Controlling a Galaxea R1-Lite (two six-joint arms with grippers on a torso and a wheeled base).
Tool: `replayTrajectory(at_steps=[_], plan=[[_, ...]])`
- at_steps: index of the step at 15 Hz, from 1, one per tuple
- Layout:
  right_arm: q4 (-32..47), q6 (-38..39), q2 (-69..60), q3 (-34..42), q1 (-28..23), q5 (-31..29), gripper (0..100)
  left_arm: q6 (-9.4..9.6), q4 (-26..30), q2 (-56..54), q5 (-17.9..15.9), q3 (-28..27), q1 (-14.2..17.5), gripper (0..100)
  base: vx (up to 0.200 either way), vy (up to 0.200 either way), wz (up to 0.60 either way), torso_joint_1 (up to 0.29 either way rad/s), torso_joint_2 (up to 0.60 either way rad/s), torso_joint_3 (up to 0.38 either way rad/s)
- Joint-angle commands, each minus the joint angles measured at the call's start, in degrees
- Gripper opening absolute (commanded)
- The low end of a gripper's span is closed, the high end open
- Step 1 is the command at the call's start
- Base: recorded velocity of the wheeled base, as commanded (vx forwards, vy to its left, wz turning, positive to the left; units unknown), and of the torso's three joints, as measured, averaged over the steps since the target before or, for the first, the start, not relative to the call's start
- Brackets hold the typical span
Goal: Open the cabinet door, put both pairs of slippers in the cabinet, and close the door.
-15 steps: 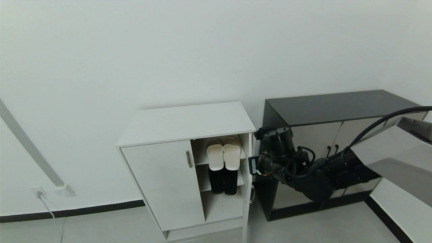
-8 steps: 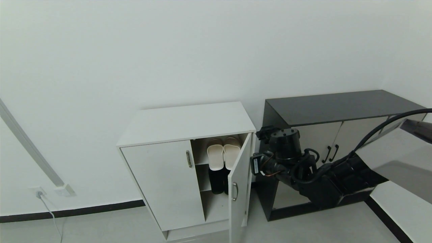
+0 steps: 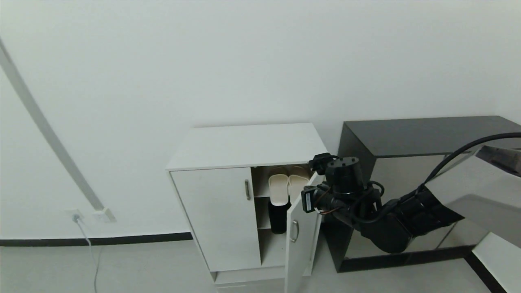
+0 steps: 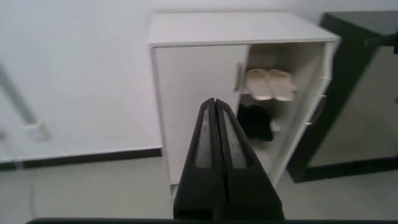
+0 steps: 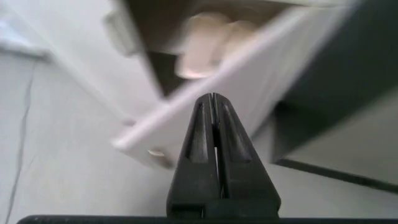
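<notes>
- Found both pairs already in the cabinet (image 3: 244, 146) — white slippers (image 3: 287, 186) in the upper compartment, ends jutting toward the opening, black slippers (image 3: 277, 219) in the compartment beneath.
- Leaves only the door (image 3: 299, 248) on the right, hanging half open on hinges at the cabinet's right side, with its handle (image 3: 294, 231) on the face turned outward.
- Judged a light, stiff panel: should swing freely without flexing, and needs no clamping — a flat push on the outer face will do.
- Best pushed out toward the free edge, near the handle, where least force is needed; close to the hinges would take far more effort.
- Smooth laminate by the look of it, so likely to let a fingertip slide; better to press square-on than at a glancing angle.
- Fingers of the right gripper (image 5: 214, 99) pressed together with nothing between them, pointed at the door's outer face; cannot tell whether touching.
- Fingers of the left gripper (image 4: 215, 106) likewise closed on nothing, held well back, facing the cabinet front.
- Worth watching the jutting white pair: soft and light, could be nudged or pinched by the closing door.
</notes>
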Motion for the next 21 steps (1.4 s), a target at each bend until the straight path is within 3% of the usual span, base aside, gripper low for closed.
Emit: replayTrajectory(at_steps=[1,21], plan=[[-0.71,-0.14,0.01,0.40,-0.59,0.12,0,-0.04,-0.02,0.00,0.02,0.00,0.04,0,0.000,0.000,0.60,0.002,0.00,-0.002],[-18.73,-9.36,0.89,11.92,-2.88,-1.11,0,-0.04,-0.02,0.00,0.02,0.00,0.04,0,0.000,0.000,-0.03,-0.011,0.03,0.014]])
